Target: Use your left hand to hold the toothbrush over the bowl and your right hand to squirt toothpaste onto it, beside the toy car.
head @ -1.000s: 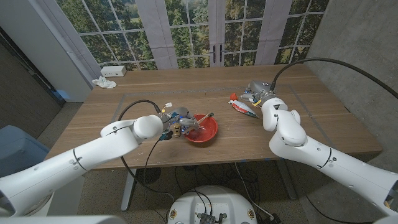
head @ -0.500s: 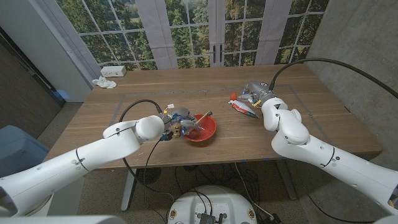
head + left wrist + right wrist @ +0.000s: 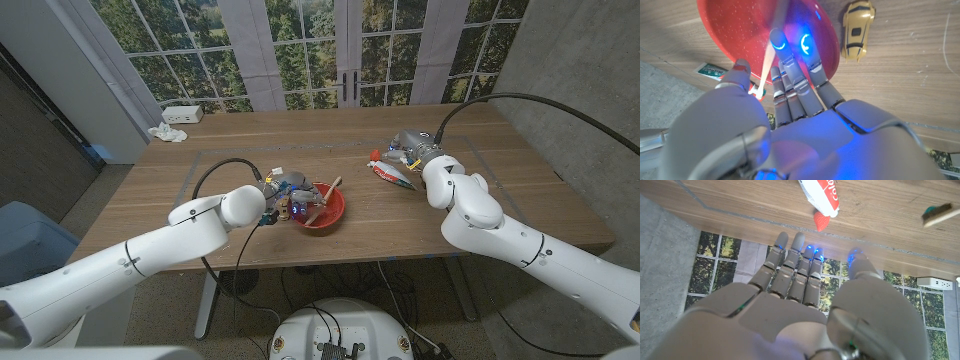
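Observation:
A red bowl point(image 3: 332, 212) sits near the table's front middle, with a pale wooden toothbrush point(image 3: 329, 186) leaning on its rim. My left hand point(image 3: 284, 194) reaches in from the bowl's left. In the left wrist view its fingers point(image 3: 792, 75) stretch out over the bowl point(image 3: 730, 20), and the toothbrush handle point(image 3: 769, 55) runs between thumb and fingers with a thin gap at the thumb. A yellow toy car point(image 3: 858, 30) lies beside the bowl. The white-and-red toothpaste tube point(image 3: 392, 173) lies further right. My right hand point(image 3: 415, 146) hovers behind it, fingers point(image 3: 799, 267) spread and empty, near the tube point(image 3: 821, 194).
A white power strip point(image 3: 181, 113) and a crumpled cloth point(image 3: 168, 132) lie at the back left corner. A black cable point(image 3: 212, 171) loops over the table behind my left arm. Windows stand behind the table.
My left hand has moved only slightly at the bowl's rim, and has begun to open at the toothbrush handle. The right hand and the tube have stayed about where they were.

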You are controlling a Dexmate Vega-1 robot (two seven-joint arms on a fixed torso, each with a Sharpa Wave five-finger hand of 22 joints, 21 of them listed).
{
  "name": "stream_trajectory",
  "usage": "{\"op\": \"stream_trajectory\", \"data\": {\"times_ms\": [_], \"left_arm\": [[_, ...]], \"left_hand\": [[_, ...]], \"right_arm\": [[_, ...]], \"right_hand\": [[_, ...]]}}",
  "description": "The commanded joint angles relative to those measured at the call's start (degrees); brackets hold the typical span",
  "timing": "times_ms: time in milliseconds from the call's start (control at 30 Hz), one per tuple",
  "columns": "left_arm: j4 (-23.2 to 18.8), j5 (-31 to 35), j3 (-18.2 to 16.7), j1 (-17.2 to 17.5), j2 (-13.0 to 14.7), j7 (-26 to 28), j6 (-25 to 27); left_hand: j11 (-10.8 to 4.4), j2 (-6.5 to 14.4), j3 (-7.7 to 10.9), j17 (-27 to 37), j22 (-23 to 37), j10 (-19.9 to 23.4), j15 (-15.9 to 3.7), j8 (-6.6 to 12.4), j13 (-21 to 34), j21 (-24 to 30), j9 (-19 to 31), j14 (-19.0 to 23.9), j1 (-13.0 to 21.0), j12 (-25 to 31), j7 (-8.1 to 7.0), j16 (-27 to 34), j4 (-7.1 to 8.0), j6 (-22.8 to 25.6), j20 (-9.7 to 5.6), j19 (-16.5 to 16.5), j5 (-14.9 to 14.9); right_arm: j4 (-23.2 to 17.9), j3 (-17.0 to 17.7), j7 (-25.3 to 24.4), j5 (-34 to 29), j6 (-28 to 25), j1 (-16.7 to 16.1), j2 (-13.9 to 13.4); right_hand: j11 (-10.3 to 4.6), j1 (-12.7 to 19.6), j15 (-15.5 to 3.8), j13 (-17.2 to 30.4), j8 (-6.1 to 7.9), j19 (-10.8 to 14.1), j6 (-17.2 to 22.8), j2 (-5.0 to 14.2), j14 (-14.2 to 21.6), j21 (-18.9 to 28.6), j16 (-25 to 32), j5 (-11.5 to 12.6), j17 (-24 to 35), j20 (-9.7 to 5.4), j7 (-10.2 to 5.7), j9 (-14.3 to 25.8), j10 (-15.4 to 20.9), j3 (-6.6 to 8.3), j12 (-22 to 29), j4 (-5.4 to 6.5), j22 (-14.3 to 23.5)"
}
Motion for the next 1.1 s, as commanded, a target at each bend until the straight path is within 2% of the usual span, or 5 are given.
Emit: {"op": "stream_trajectory", "data": {"times_ms": [33, 300, 500, 800, 1100], "left_arm": [[-1.0, 4.8, -1.0, 2.0, -0.5, 3.5, -1.2], [-1.4, 6.3, -3.3, 4.8, -0.9, 6.9, -2.5], [-0.5, 6.2, -6.5, 8.6, -1.8, 12.1, -6.9], [5.4, 4.7, -11.8, 14.6, -4.8, 20.8, -23.6], [11.2, 3.3, -14.1, 16.1, -7.8, 21.7, -35.9]], "left_hand": [[0.06, -0.3, 0.22, -3.7, -0.8, -0.8, -0.89, 0.61, -0.1, -1.4, -0.9, -2.9, -1.6, 0.6, -0.16, -4.1, -0.39, -0.7, -6.34, -2.3, 0.4], [0.61, -1.5, 2.40, -11.0, -1.9, -3.9, -0.12, 0.71, -0.3, -8.6, -2.0, -10.3, -4.4, 1.4, -1.06, -14.0, -0.95, -3.1, -2.95, -8.9, 0.5], [1.14, -2.4, 4.48, -15.4, -1.7, -8.6, 2.06, 0.42, -0.2, -15.5, -2.2, -21.1, -5.7, 1.3, -1.56, -22.4, -1.77, -8.0, 0.94, -17.2, 0.2], [2.75, 0.4, 6.72, -18.5, -1.9, -15.4, 4.88, 0.39, -0.3, -24.0, -2.5, -30.4, -9.3, 0.6, -3.20, -28.3, -0.84, -13.5, 6.05, -28.4, -0.1], [3.64, 3.7, 8.67, -20.8, -1.9, -26.2, 7.60, 0.12, -1.0, -31.5, -2.9, -42.4, -13.4, 0.0, -5.89, -32.8, -0.74, -20.4, 6.80, -34.4, 0.1]], "right_arm": [[0.7, 0.0, -0.6, 1.4, 0.8, 0.8, -0.2], [1.3, -0.5, -0.7, 1.7, 0.8, 1.6, 0.1], [1.7, -0.7, -0.8, 2.3, 0.9, 2.0, 0.4], [1.9, 0.1, -2.2, 4.2, 1.3, 1.8, 0.9], [1.5, 4.1, -6.0, 9.9, 3.2, -0.6, 1.3]], "right_hand": [[0.04, -0.1, -1.99, 0.1, 0.35, 0.1, 0.4, 0.29, 0.3, -0.1, 0.4, 0.3, 0.0, 0.13, 0.26, 0.0, 0.2, -0.23, -0.1, -0.09, 0.1], [0.05, -0.2, -1.87, 0.2, 0.36, 0.1, 0.4, 0.36, 0.2, -0.1, 0.5, 0.3, -0.1, 0.22, 0.26, 0.0, 0.3, -0.35, -0.1, -0.15, 0.1], [0.40, -0.3, -1.62, 0.1, 0.26, 0.2, 0.2, 0.39, -0.4, -0.1, 0.3, 0.3, -0.2, 0.29, 0.43, 0.0, -0.2, -0.47, -0.4, -0.21, 0.1], [0.86, -1.4, -0.65, 0.2, -0.25, 0.1, -1.2, 0.14, -3.0, -0.3, -0.4, 0.1, -0.5, 0.65, 0.69, 0.0, -2.3, -1.25, -1.1, 0.09, 0.1], [2.16, -5.3, 0.78, -0.5, -0.97, -1.0, -3.9, 0.25, -7.8, -1.1, -2.2, -0.2, -1.7, 1.29, 1.45, 0.1, -7.2, -2.99, -2.2, 1.49, 0.1]]}}
